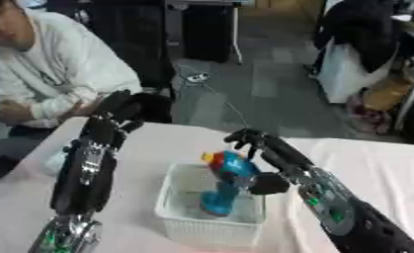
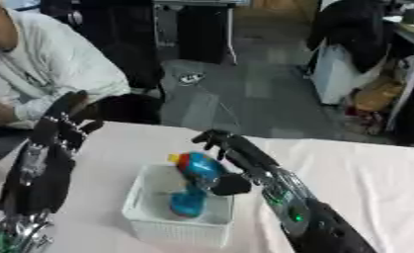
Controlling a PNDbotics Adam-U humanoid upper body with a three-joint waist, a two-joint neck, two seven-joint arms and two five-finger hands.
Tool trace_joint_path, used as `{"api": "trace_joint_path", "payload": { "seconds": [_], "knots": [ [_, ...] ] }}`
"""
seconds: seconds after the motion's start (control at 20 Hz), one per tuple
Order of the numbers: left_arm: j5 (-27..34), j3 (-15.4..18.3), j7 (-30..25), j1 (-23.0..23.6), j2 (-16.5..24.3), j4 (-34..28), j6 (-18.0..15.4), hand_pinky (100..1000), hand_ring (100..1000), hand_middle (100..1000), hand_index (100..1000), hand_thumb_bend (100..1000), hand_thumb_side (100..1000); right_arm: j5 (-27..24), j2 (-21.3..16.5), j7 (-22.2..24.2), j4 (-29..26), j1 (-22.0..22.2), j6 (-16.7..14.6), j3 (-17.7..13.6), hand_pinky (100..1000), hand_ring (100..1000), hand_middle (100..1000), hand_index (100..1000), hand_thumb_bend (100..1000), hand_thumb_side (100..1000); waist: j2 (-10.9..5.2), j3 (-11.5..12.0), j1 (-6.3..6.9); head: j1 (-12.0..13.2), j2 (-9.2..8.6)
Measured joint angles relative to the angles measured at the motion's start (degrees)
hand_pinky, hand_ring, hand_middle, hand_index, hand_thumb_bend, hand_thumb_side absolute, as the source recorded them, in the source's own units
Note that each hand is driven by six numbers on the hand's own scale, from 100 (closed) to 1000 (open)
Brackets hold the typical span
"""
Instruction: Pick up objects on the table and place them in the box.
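Note:
A white mesh box (image 1: pixel 206 231) stands on the white table in the middle of both views. A blue toy (image 1: pixel 231 170) with a red and yellow top stands tilted in it, its base down on the box floor. My right hand (image 1: pixel 277 154) reaches in from the lower right. Its fingers are spread open above the toy's top and its thumb is by the toy's side. My left hand (image 1: pixel 110 118) is raised over the table's left side, fingers relaxed, holding nothing, well apart from the box.
A person in a white top (image 1: pixel 63 64) sits beyond the table's far left corner and touches nothing on it. The table's far edge (image 1: pixel 184 124) runs just behind my hands. White cloth (image 1: pixel 383 168) stretches to the right of the box.

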Motion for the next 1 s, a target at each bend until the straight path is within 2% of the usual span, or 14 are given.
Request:
{"api": "trace_joint_path", "payload": {
  "seconds": [0.15,0.45,0.55,0.75,0.85,1.0],
  "knots": [
    [0.00,0.00,0.00,0.00,0.00,0.00,0.00,858,911,956,972,307,835,0.60,0.00,0.71,0.01,0.00,0.23,-0.01,688,824,856,925,526,612,0.00,0.00,-0.01,0.04,0.00],
    [0.00,0.00,0.00,-0.01,0.00,0.00,0.00,858,911,956,972,307,835,1.13,0.00,1.23,0.01,0.00,0.66,-0.03,692,830,862,931,513,632,0.00,0.00,-0.03,0.09,0.00],
    [0.00,0.00,0.00,-0.01,0.00,0.00,0.00,858,911,956,972,307,835,0.90,-0.01,1.19,-0.05,0.00,0.69,-0.06,690,829,860,931,519,612,0.00,-0.03,-0.03,0.27,0.00],
    [0.00,0.00,0.01,0.01,0.00,0.00,-0.01,858,911,956,971,306,836,-1.75,-0.53,0.51,-2.36,0.00,1.38,-0.37,689,830,857,932,483,610,0.00,-0.55,-0.10,0.51,-0.22],
    [-0.02,0.01,0.02,0.04,0.02,-0.01,-0.02,858,911,956,971,304,836,-4.39,-1.45,-0.05,-5.47,0.33,2.28,-0.35,687,826,850,928,471,596,0.00,-0.81,-0.24,0.53,-1.11],
    [-0.09,0.05,0.18,0.20,0.05,-0.01,-0.13,858,911,956,971,305,836,-9.46,-4.51,-1.27,-13.73,2.31,4.73,-0.30,684,822,841,920,453,592,0.00,-1.41,-0.45,-0.21,-4.07]
  ]
}}
